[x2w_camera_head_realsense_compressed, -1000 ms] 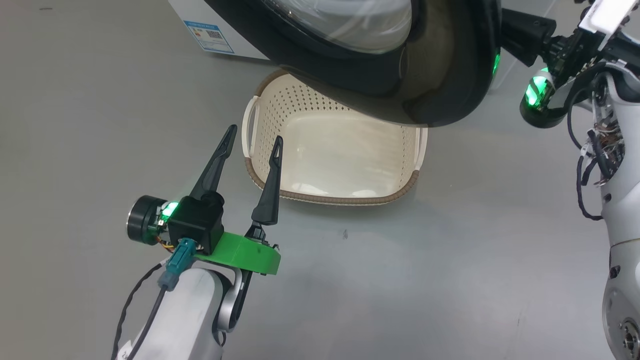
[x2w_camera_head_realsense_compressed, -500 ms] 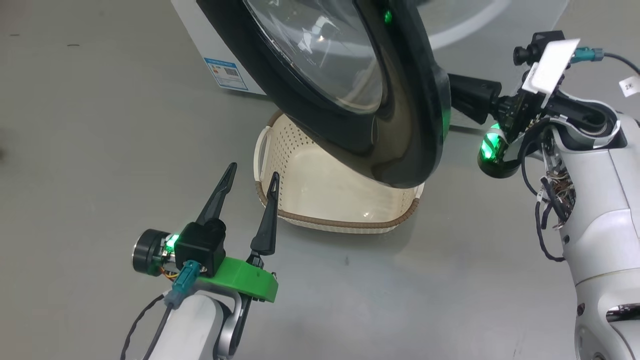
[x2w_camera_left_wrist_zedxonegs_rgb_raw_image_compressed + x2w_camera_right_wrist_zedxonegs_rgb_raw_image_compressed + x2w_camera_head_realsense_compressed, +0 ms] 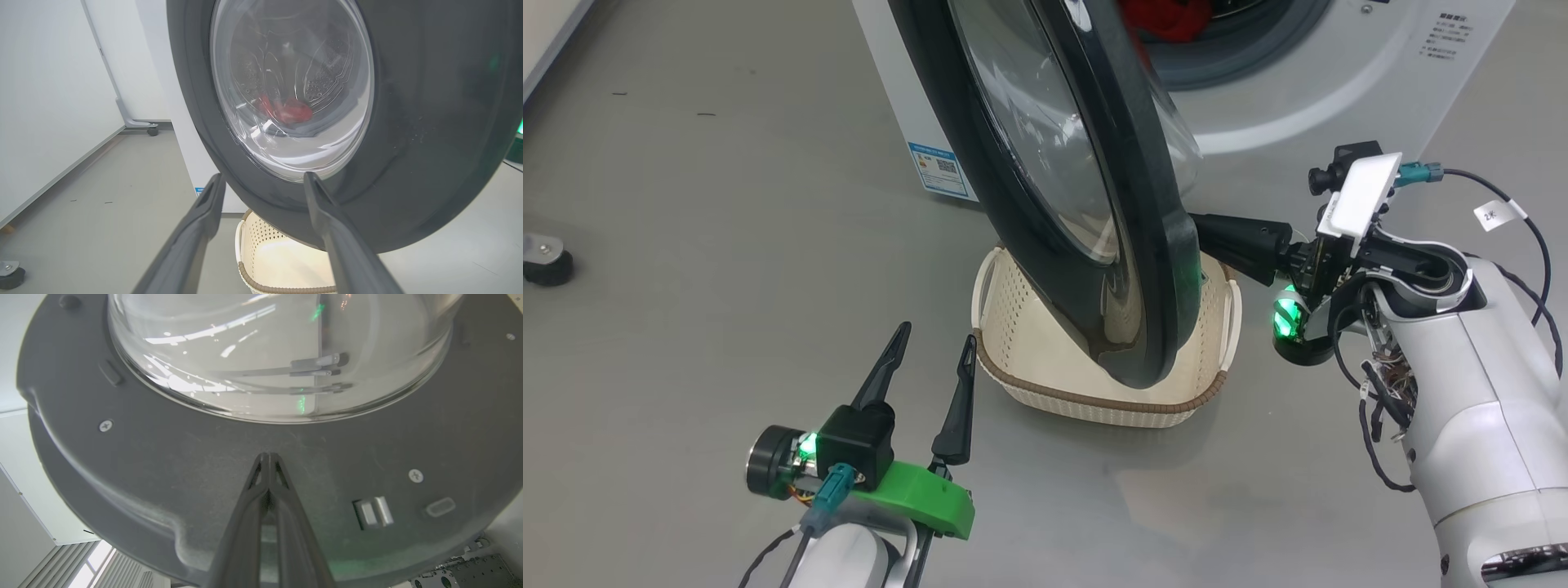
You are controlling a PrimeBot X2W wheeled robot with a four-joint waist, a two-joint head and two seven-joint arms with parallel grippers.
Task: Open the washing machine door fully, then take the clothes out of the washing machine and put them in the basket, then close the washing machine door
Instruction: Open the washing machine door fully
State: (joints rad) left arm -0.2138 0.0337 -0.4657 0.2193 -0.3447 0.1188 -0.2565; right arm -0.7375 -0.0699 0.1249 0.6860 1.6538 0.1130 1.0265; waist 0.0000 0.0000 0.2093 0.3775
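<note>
The washing machine [image 3: 1347, 90] stands at the top of the head view. Its door [image 3: 1086, 204] hangs partly open, slanted to me, over the cream basket [image 3: 1094, 402] on the floor. Red clothes [image 3: 1168, 16] lie inside the drum and also show through the door glass as clothes [image 3: 286, 110]. My right gripper [image 3: 1205, 230] is shut and empty. In the right wrist view my right gripper [image 3: 268, 457] presses its tips against the door's matte inner face [image 3: 163, 469], just below the glass bowl [image 3: 278, 355]. My left gripper [image 3: 935, 343] is open and empty, left of the basket and in front of the door's outer face [image 3: 429, 122].
A small black caster [image 3: 547, 263] sits on the grey floor at far left. A white panel on a wheeled foot [image 3: 139, 122] stands left of the machine. The door latch [image 3: 374, 512] lies right of my right fingertips.
The head camera has tilted up, bringing the machine front and clothes into view. The door has swung further open, now at a slant, with my shut right gripper following against its inner face.
</note>
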